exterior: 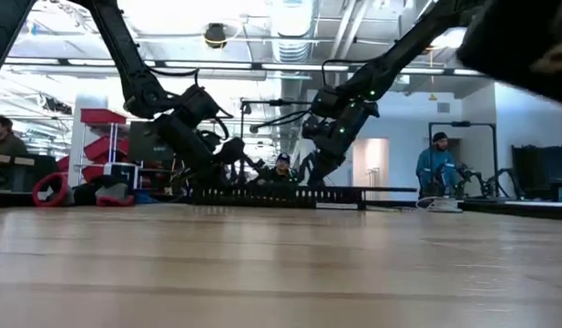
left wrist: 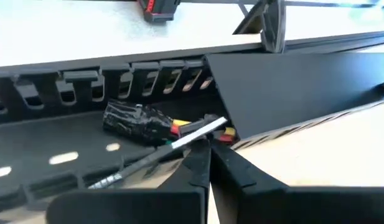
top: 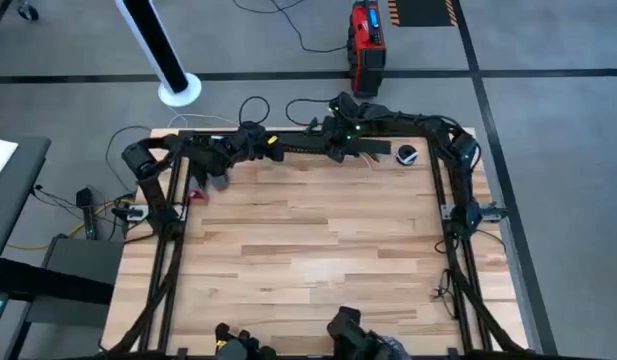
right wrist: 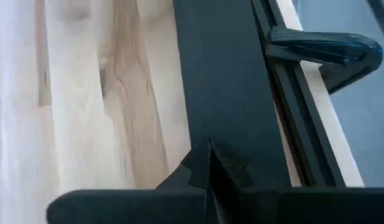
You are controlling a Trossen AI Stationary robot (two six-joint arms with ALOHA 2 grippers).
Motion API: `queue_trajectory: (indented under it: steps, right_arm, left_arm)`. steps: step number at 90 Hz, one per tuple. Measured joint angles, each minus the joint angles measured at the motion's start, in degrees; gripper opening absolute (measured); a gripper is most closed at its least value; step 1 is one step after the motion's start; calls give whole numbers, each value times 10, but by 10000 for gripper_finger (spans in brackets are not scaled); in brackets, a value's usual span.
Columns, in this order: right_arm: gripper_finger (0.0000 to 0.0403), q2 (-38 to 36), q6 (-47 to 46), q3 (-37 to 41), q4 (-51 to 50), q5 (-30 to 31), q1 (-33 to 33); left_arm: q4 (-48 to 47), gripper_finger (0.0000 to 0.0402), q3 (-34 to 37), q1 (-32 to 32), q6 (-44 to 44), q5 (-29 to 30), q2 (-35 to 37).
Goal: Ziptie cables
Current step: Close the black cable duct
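A long black comb-slotted channel (top: 308, 146) (left wrist: 67, 84) lies along the table's far edge. In its trough lie the cables (left wrist: 139, 119), a bundle wrapped in black with red and yellow ends. A flat black strip (left wrist: 291, 87) lies flat over the channel's right part. My left gripper (top: 266, 142) (left wrist: 206, 149) is shut at the channel, by the bundle's end. My right gripper (top: 335, 148) (right wrist: 210, 152) is shut at the flat strip (right wrist: 223, 81). My left gripper is shut at a thin white and grey strand (left wrist: 192, 134) that runs from the bundle's red and yellow end across the fingertips. The fingers slant down from the near side, across the strand. Whether the strand sits between them, I cannot tell. My right gripper is shut on the flat black strip, its fingertips (right wrist: 204, 163) at the strip's near long edge. The fingers hide the place of contact. The strip lies flat over the channel.
A dark clamp (right wrist: 322, 48) grips the table's far edge beside the strip. A small black and white roll (top: 408, 155) lies at the far right. A small red thing (top: 198, 190) lies near the left arm. Bare wood stretches toward the near edge (top: 308, 260).
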State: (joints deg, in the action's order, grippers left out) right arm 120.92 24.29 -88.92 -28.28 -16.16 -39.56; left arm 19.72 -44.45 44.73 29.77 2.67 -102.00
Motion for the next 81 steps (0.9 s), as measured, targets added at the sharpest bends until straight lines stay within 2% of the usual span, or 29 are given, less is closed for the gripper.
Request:
queue_trajectory:
  steps: [19, 33, 57, 81]
  right_arm:
    - [0, -14, 2, -32, -39, 10, 3]
    - [0, -26, 6, -39, -69, 48, -9]
    - [0, -17, -12, -9, -17, 66, -18]
    - [0, 17, -2, -23, 6, 47, -5]
  left_arm:
    - [7, 0, -1, 2, -6, 4, 0]
    - [4, 0, -1, 10, -7, -11, 0]
    - [4, 0, -1, 13, -16, -21, 0]
    - [1, 0, 0, 13, -19, -25, 0]
